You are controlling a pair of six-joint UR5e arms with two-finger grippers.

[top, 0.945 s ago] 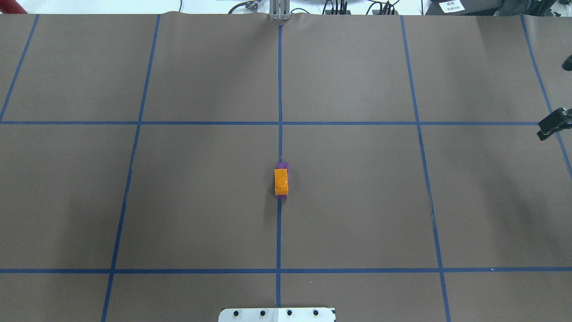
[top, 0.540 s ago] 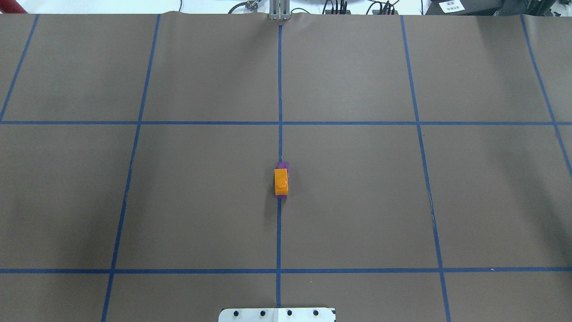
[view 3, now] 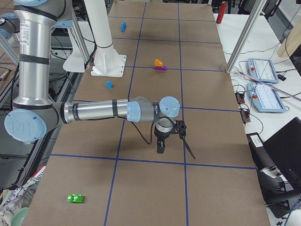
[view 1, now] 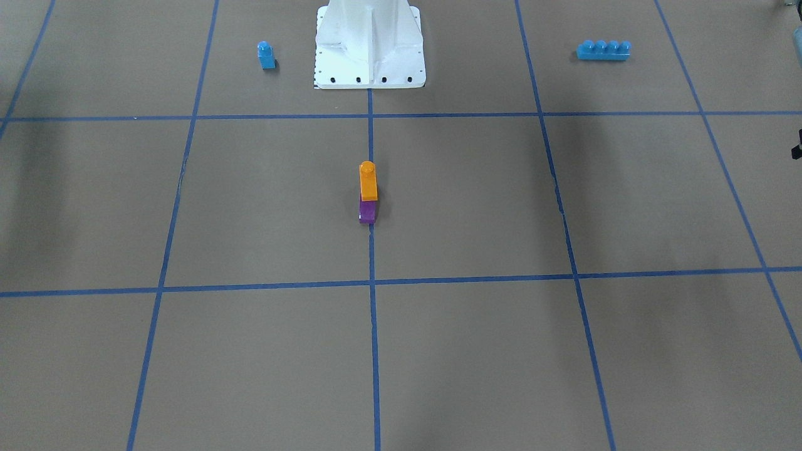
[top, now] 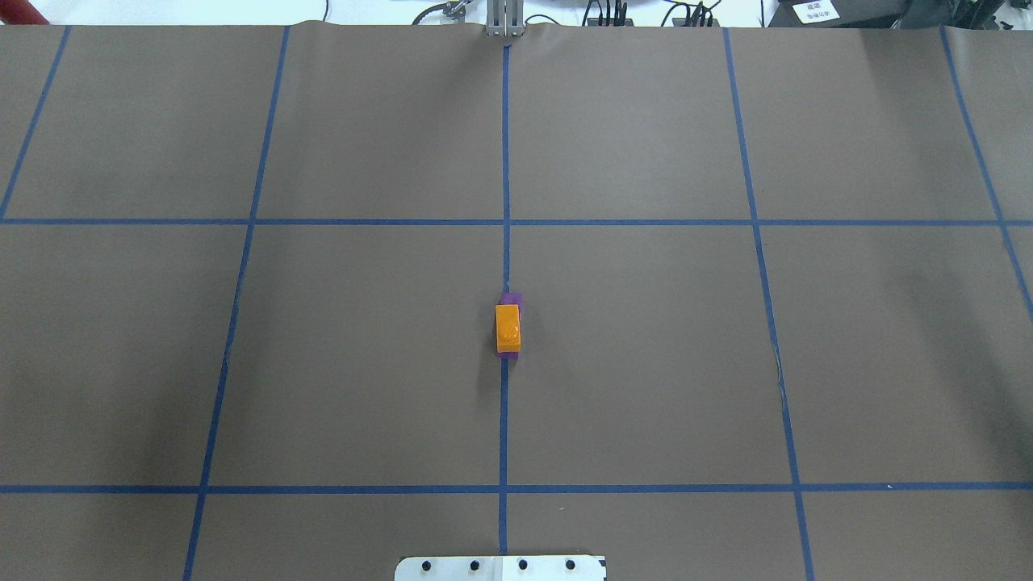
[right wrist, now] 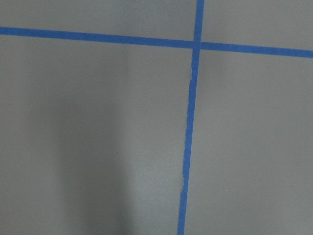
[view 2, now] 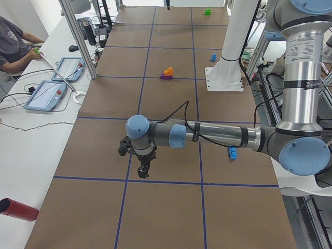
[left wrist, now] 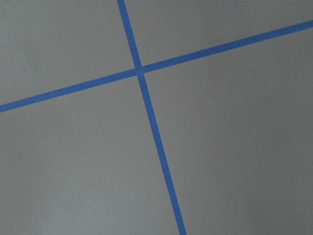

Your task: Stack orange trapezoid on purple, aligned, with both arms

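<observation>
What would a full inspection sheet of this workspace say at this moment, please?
Surface: brown paper table, blue tape grid.
Job's things: orange trapezoid sits on purple, free of both grippers.
Clutter: small blue block, long blue brick, green block, red cylinder.
Grippers: left gripper and right gripper hang over bare table, far from the stack; open or shut, cannot tell.
Cables: black cable loops along the left arm.
Surroundings: operator, control tablets.
</observation>
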